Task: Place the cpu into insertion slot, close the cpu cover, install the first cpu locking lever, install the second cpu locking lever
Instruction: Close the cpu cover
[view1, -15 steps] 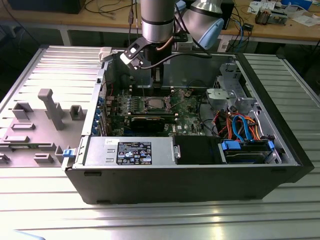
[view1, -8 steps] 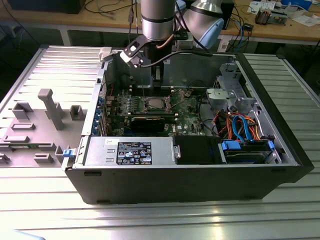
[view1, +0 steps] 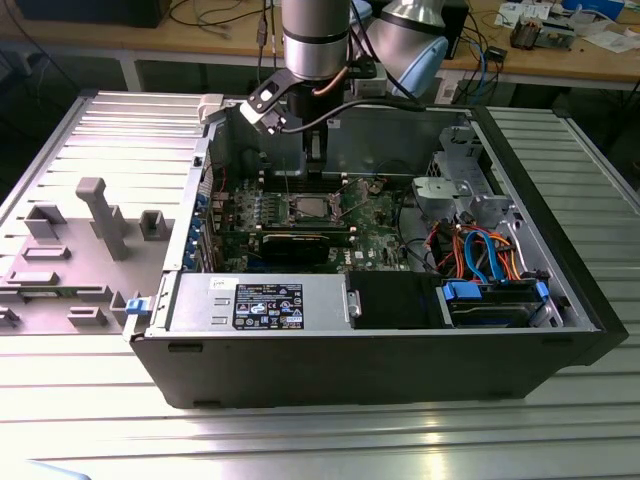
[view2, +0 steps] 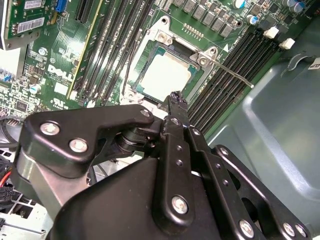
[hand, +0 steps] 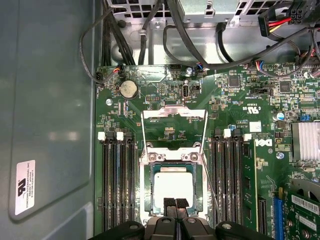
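In the exterior view, an open computer case (view1: 400, 365) sits on the bench (view1: 300, 440). The gripper (view1: 313, 165) hangs down inside it, just above the cpu (view1: 305, 207). The cpu lies flat on the green board (view1: 375, 225).

In the first wrist view, the cpu (hand: 173, 187) sits in the insertion slot (hand: 148, 192) with its silver top up. The gripper (hand: 175, 202) has its two tips pressed together, with nothing between them. The tips are over the edge of the cpu nearest the gripper. The cpu cover (hand: 174, 111) looks tipped up and open on the far side of the slot.

In the second wrist view, the gripper (view2: 175, 96) is right at the edge of the cpu (view2: 167, 72). I cannot tell if they touch. A thin locking lever (view2: 232, 74) sticks out, away from the slot.

I think the cpu is small, light and hard, and its smooth top may be slippery. The tiny parts under it could bend, so it needs a soft touch, held only by its side edges. The cover looks like thin, stiff metal on a hinge. Its flat free edge is the best place to push.
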